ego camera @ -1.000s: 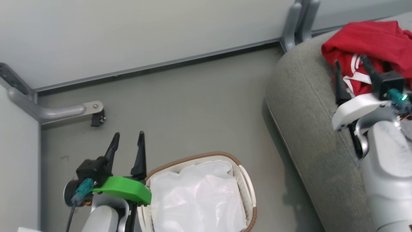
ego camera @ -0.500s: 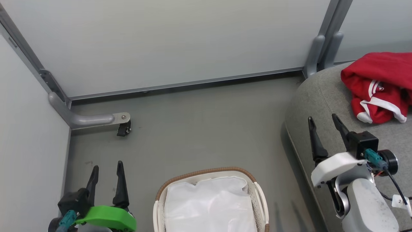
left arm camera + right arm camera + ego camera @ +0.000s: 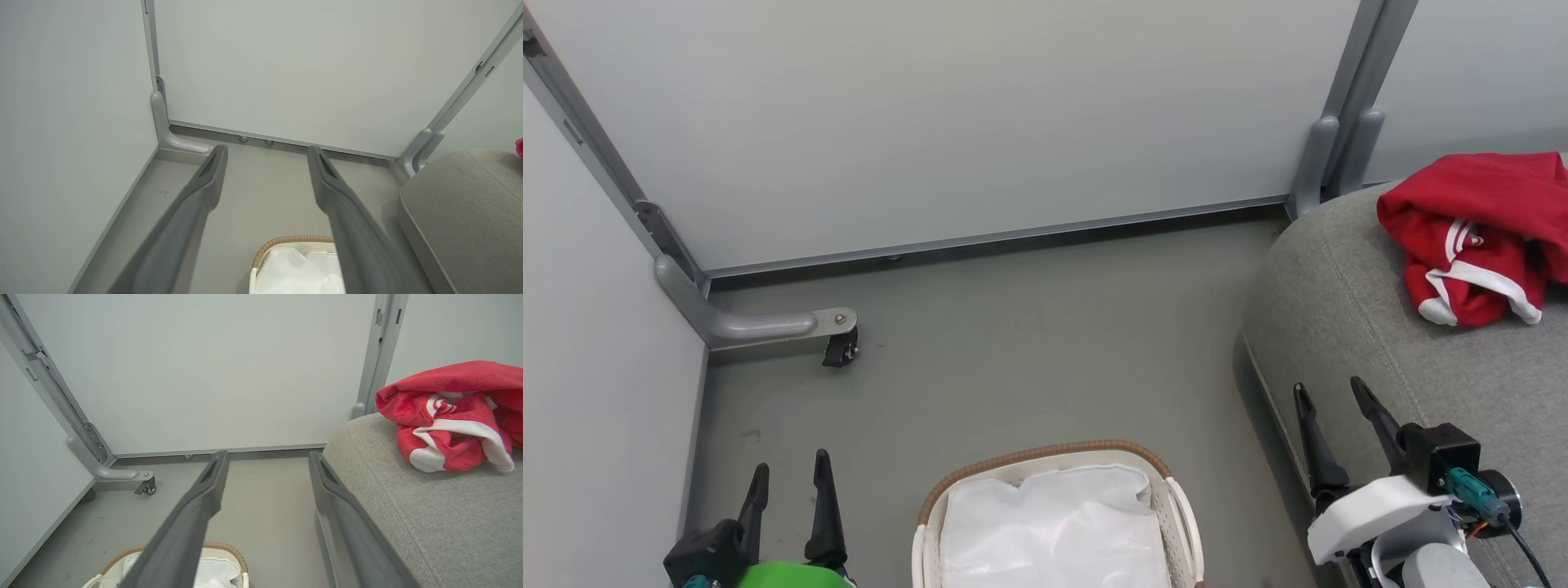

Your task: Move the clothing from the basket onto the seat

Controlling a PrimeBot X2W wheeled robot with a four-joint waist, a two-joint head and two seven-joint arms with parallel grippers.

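The left pincer [image 3: 792,461] and right pincer [image 3: 1327,384] are spread and empty. The clothing [image 3: 1478,220] lies on the seat [image 3: 1347,327] beyond the right pincer; pull away without snagging it.

- Clothing [image 3: 1478,237]: red, with white stripes and white trim.
- Seat [image 3: 1339,327]: plain grey fabric.
- Basket [image 3: 1045,451]: white perforated sides, brown woven rim, white liner [image 3: 1054,531].
- Left gripper [image 3: 790,469]: black fingers on a bright green mount [image 3: 792,576].
- Right gripper [image 3: 1327,388]: black fingers on a white mount [image 3: 1372,502].
- Floor [image 3: 1029,343]: dull grey.
- Wall panels [image 3: 972,122]: pale grey-white, with grey metal framing.
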